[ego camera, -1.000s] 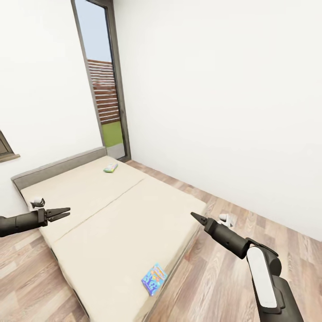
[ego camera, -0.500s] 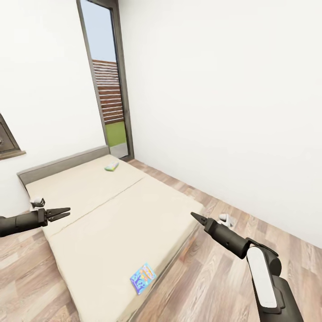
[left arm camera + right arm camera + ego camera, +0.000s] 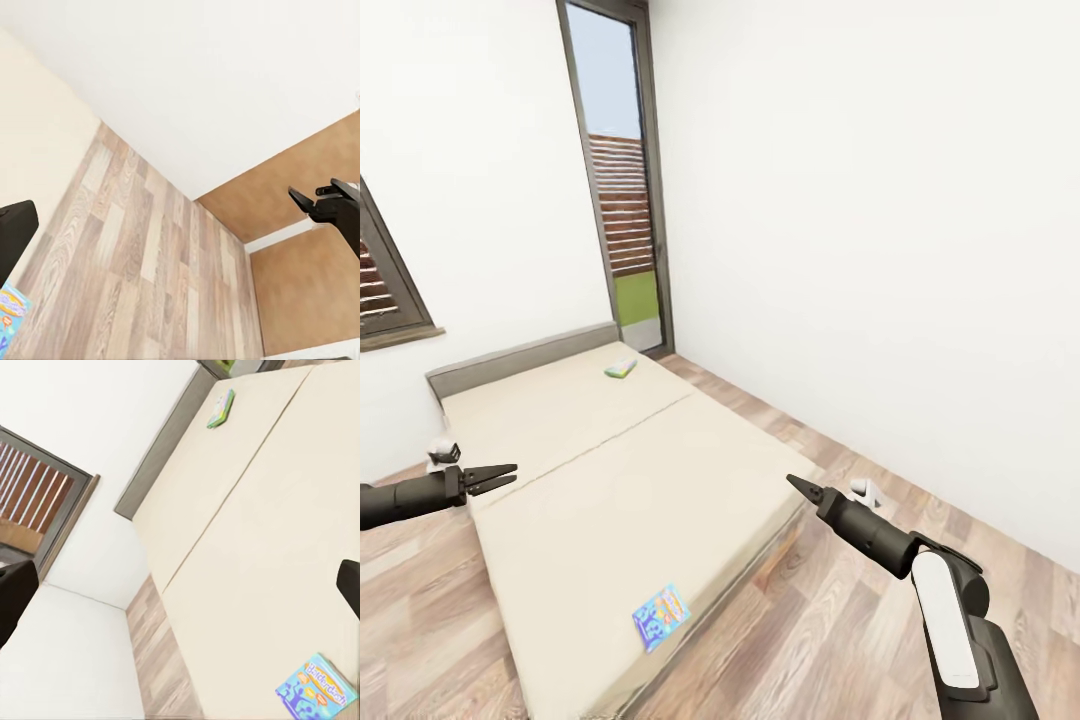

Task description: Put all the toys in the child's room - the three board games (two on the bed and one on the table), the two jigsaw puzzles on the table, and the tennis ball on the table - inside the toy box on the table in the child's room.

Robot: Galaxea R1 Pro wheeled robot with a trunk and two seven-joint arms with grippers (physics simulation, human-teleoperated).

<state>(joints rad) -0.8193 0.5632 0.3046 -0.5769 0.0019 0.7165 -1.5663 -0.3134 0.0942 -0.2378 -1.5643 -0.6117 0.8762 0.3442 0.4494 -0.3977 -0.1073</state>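
The bed (image 3: 610,480) with its beige mattress lies ahead. A small blue board game (image 3: 662,617) lies flat near the bed's front edge and also appears in the right wrist view (image 3: 316,690). A green-white board game (image 3: 621,367) rests by the grey headboard, seen too in the right wrist view (image 3: 221,408). My left gripper (image 3: 500,476) hangs open over the bed's left side, holding nothing. My right gripper (image 3: 800,486) hovers open beyond the bed's right corner, its fingers (image 3: 15,592) wide apart. The table, toy box, jigsaw puzzles and tennis ball are out of view.
A tall dark-framed window (image 3: 625,190) stands behind the headboard, and another window (image 3: 385,270) is on the same wall to the left. The wood floor lies right of the bed. White walls close the right side.
The whole view has shifted, so the camera moved: the bed and both games now sit differently in frame. Both arms keep the same pose and both grippers stay open.
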